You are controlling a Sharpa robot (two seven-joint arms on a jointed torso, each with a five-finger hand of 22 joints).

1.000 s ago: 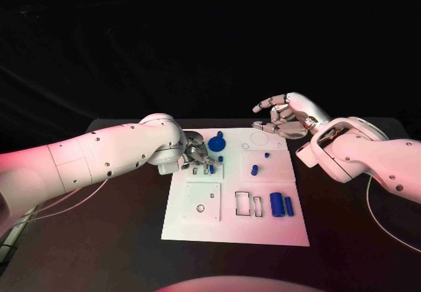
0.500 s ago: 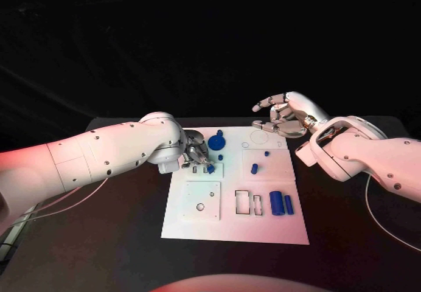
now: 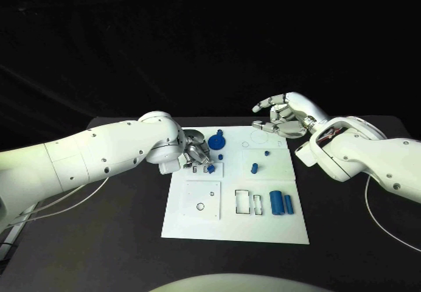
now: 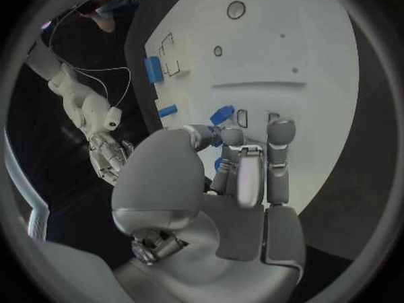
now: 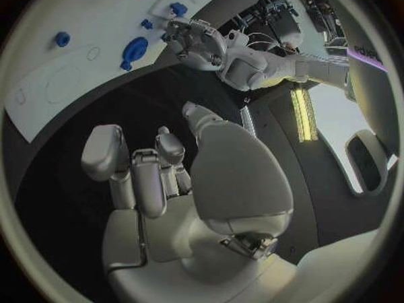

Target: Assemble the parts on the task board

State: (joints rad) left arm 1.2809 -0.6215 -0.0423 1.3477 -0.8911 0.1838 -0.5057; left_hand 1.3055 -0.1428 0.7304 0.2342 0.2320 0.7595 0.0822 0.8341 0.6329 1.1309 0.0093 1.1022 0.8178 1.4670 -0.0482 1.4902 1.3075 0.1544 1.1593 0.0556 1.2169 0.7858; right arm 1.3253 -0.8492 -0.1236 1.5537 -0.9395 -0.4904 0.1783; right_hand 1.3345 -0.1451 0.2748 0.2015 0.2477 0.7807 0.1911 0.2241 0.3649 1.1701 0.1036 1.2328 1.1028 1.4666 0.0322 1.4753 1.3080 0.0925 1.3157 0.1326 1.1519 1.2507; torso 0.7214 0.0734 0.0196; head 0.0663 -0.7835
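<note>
The task board [image 3: 235,213] lies flat in the middle of the black counter [image 3: 105,243]. The left robot hand [image 3: 198,156] is lowered over the far left part of the board, beside two narrow slots. In the left wrist view its fingers [image 4: 280,151] are curled close together, and a small blue part [image 4: 222,114] is seen at the fingertips; it appears to be pinched there, just beside the slots, but the contact itself is partly hidden. The right robot hand [image 3: 282,115] hovers above the far right corner of the board, with its fingers apart and nothing held.

Other pieces rest on the board: a round blue knob [image 3: 216,143] near the far edge, a short blue peg [image 3: 254,169] standing in the middle, and two blue cylinders [image 3: 281,203] lying side by side near the right edge, next to two empty rectangular cutouts [image 3: 248,203].

The parts are judged to be small, light and rigid, probably of smooth plastic, so slipping is more likely than breaking. It is judged best that the small part be taken by its two flat sides, kept upright over the slot, and pressed down gently. The cylinders may roll if pushed, so they should be taken across the middle.
</note>
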